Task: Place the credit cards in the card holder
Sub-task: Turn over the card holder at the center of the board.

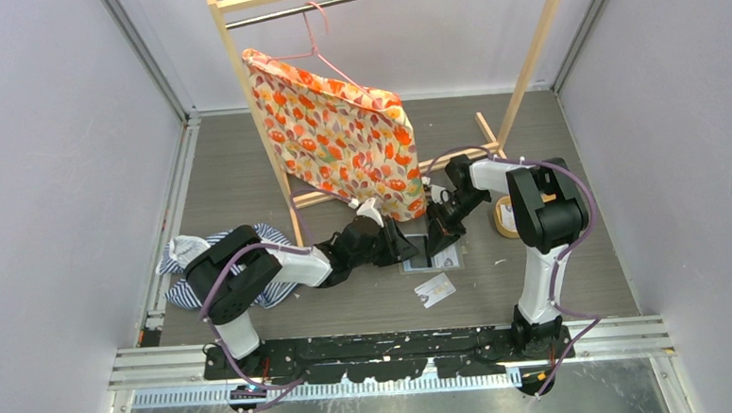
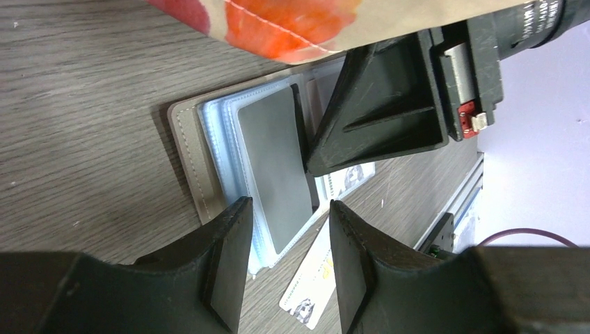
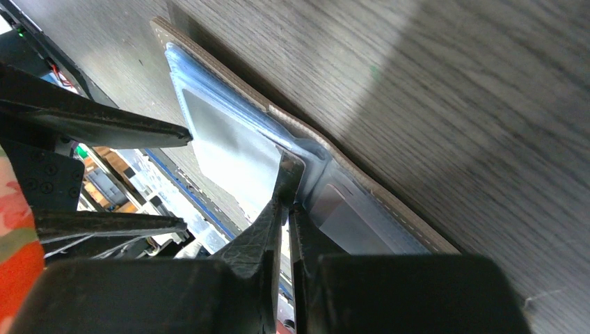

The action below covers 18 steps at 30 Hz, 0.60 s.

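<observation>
Card holder (image 2: 186, 160) lies open: stitched taupe cover, glossy clear sleeves (image 2: 219, 139).

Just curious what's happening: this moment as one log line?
left fingers: open over card holder | right fingers: pinching grey card's edge | grey card: in sleeve | white card: loose on table

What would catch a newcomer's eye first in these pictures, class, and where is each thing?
The bright orange leaf-print cloth hangs on a pink hanger from the wooden rack at the back. Mid-table, the left gripper and right gripper meet over the open card holder, a white card lying just in front. A striped cloth lies bunched at the left.
</observation>
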Tool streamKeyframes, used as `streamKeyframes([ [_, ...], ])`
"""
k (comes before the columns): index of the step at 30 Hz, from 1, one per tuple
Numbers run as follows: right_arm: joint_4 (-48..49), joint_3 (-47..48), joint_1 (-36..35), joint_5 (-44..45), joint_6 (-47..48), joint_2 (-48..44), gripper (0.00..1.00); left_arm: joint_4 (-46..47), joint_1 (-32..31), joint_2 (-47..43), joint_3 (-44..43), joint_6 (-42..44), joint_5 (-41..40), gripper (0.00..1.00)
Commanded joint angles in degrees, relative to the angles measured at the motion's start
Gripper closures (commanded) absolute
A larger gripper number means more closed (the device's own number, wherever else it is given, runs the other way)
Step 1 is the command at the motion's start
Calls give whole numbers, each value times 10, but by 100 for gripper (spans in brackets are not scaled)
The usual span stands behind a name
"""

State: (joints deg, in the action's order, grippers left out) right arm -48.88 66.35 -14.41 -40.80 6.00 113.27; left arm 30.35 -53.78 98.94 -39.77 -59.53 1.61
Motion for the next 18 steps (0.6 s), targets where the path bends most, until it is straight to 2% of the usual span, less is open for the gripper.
streamKeyframes([
  [1,13,10,-2,53,2,11,87,13,-1,8,-16,4,10,53],
  [18,10,12,-2,56,2,16,87,-12,-1,-6,-10,4,-3,53],
])
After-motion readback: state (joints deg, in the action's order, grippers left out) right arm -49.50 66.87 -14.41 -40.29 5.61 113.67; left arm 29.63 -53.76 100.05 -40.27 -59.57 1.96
